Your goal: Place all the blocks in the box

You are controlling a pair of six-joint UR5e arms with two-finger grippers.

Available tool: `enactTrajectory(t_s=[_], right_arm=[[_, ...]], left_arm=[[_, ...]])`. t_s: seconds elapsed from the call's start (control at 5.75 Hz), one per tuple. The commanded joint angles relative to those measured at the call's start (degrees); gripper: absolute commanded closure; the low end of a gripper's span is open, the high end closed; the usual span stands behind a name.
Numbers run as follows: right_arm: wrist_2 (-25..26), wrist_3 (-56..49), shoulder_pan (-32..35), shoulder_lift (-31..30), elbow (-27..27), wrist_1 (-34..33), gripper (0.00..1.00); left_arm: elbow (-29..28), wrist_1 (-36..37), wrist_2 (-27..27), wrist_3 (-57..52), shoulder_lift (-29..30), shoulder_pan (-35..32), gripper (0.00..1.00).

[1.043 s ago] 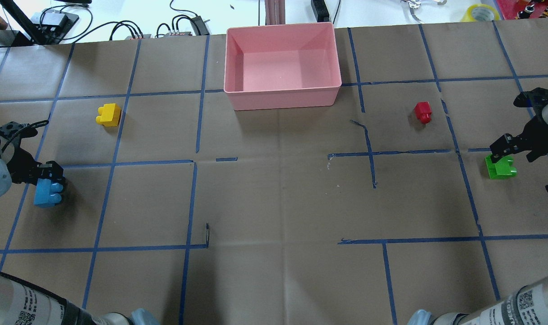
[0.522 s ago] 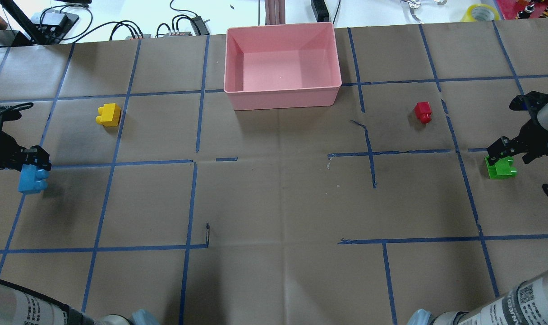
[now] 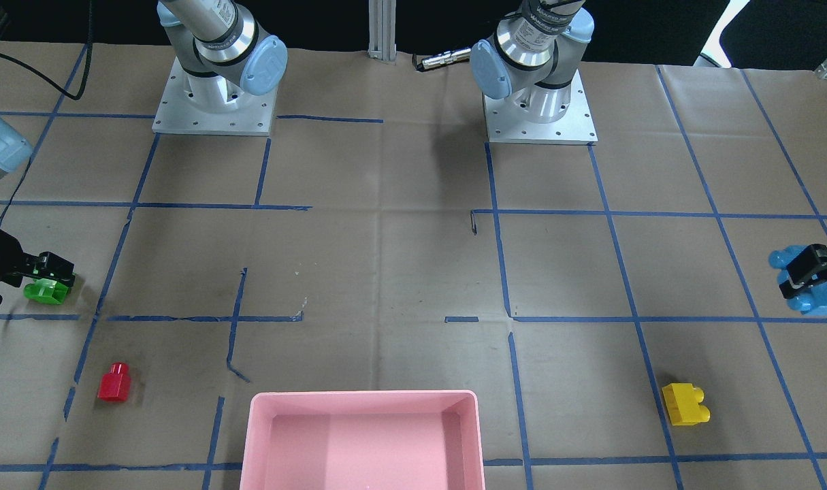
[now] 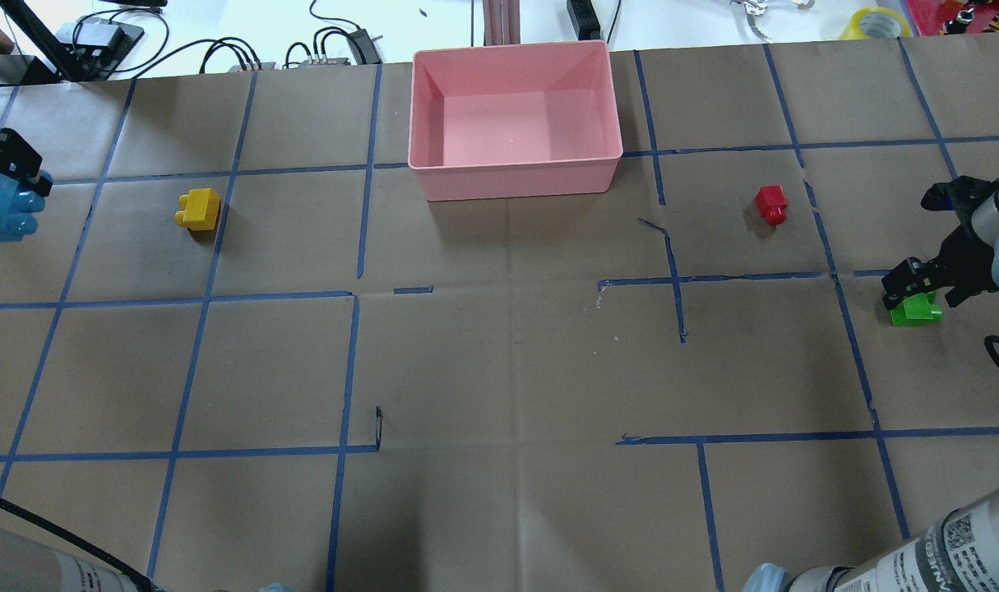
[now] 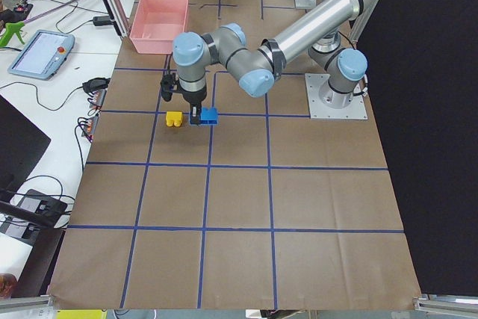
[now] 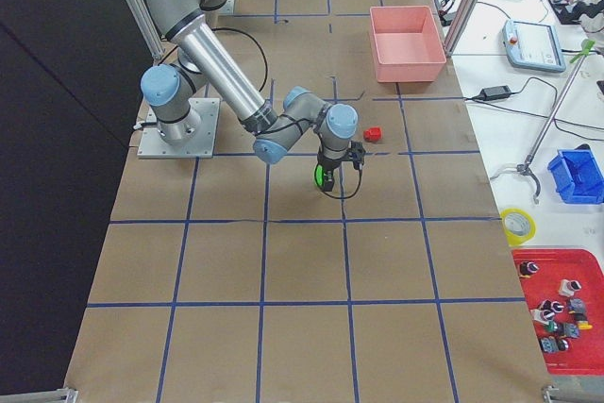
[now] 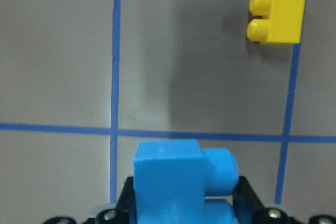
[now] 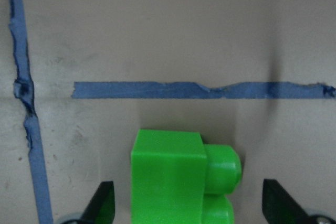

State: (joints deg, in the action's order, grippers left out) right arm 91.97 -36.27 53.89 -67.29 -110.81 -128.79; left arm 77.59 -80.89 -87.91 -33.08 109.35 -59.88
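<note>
My left gripper (image 4: 10, 168) is shut on the light blue brick (image 4: 4, 214) and holds it above the table's far left; the wrist view shows the brick (image 7: 173, 182) between the fingers. The yellow brick (image 4: 197, 208) lies to its right, also in the left wrist view (image 7: 277, 15). My right gripper (image 4: 910, 288) is open, its fingers wide on either side of the green brick (image 8: 173, 177), which sits on the table (image 4: 917, 311). The red brick (image 4: 770, 203) lies beyond it. The pink box (image 4: 515, 164) is empty at the far middle.
Blue tape lines grid the brown paper table. Cables and power bricks (image 4: 335, 45) lie beyond the far edge behind the box, and a yellow tape roll (image 4: 877, 20) at the far right. The two arm bases (image 3: 212, 102) (image 3: 539, 109) stand on the robot's side.
My left gripper has carried the blue brick away from the robot, up the left edge. My right gripper has settled slightly lower over the green brick, which has stayed in place.
</note>
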Motion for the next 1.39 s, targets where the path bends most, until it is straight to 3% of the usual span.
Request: enactTrajectory(t_s=[0.0,0.35,0.52,0.7,0.87,1.22], right_arm=[[-0.2,0.0,0.1,0.1,-0.2,0.3,0.01],[-0.2,0.1,0.1,0.1,0.0,0.2,0.28],[-0.2,0.1,0.1,0.1,0.0,0.1,0.34],[-0.3,0.1,0.0,-0.1,0.1,0.1,0.45],[-0.4,0.2,0.1,-0.5,0.1,0.1,0.65],[-1.9,0.2,0.6,-1.0,3.0,2.4,0.87]], left_arm=[[-7.9,-2.1,0.5,9.0,3.8,-11.4,0.78],[-15.9,-2.3,0.5,27.0,10.1,-23.8,0.75],[-17.7,-1.6,1.2,35.1,13.0,-29.0,0.75],[-19.4,-0.1,3.9,40.4,15.8,-33.1,0.75],[-21.1,1.7,6.3,44.0,18.5,-35.2,0.75],[-21.5,11.1,5.8,47.6,25.5,-39.6,0.76]])
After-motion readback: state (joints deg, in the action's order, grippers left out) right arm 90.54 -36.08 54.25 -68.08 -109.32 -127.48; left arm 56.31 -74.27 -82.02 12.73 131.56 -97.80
